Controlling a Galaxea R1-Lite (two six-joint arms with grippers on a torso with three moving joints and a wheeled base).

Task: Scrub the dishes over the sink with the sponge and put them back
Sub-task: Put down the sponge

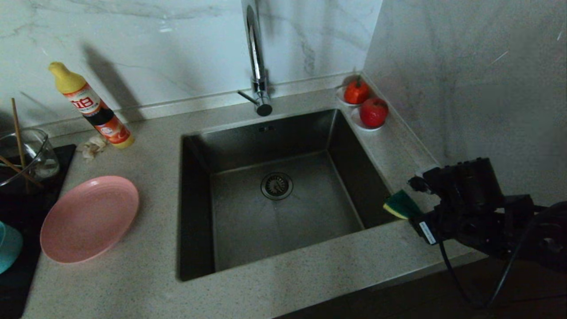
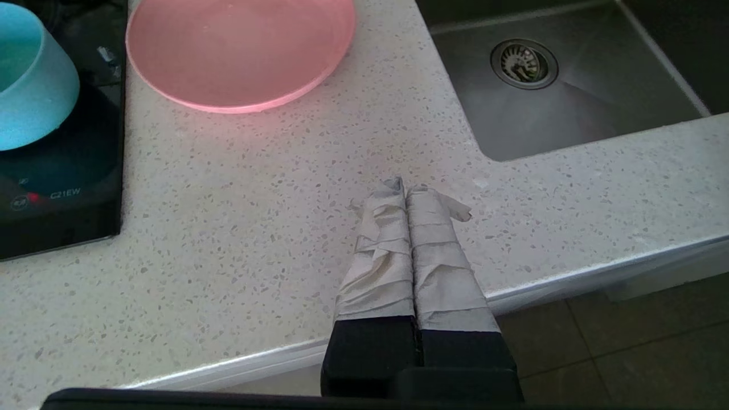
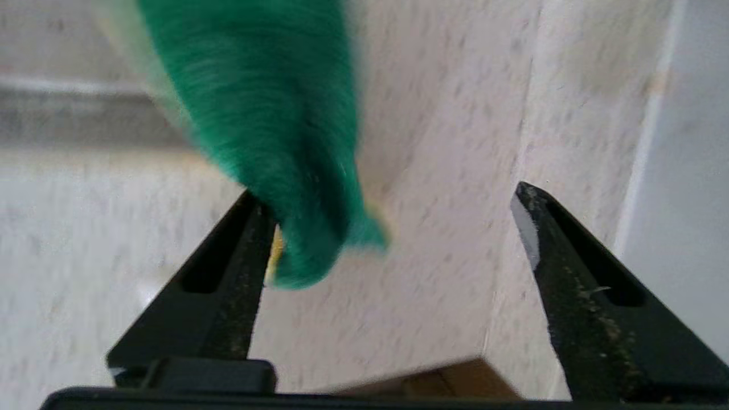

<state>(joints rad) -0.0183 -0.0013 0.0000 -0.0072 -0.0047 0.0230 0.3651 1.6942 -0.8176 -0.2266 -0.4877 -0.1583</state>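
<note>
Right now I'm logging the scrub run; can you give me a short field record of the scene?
sponge: counter edge right of the sink, against one finger of the right hand
right hand: open, not gripping
left hand: shut, empty, over the front counter
pink plate: counter, left of sink
teal bowl: on the black cooktop

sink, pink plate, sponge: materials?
Sink: looks like brushed stainless steel, with a dull grey sheen.
Pink plate: probably matte plastic or melamine; no gloss, faint moulded rings.
Sponge: yellow foam beneath a fibrous green scouring layer, fuzzy in the right wrist view.
</note>
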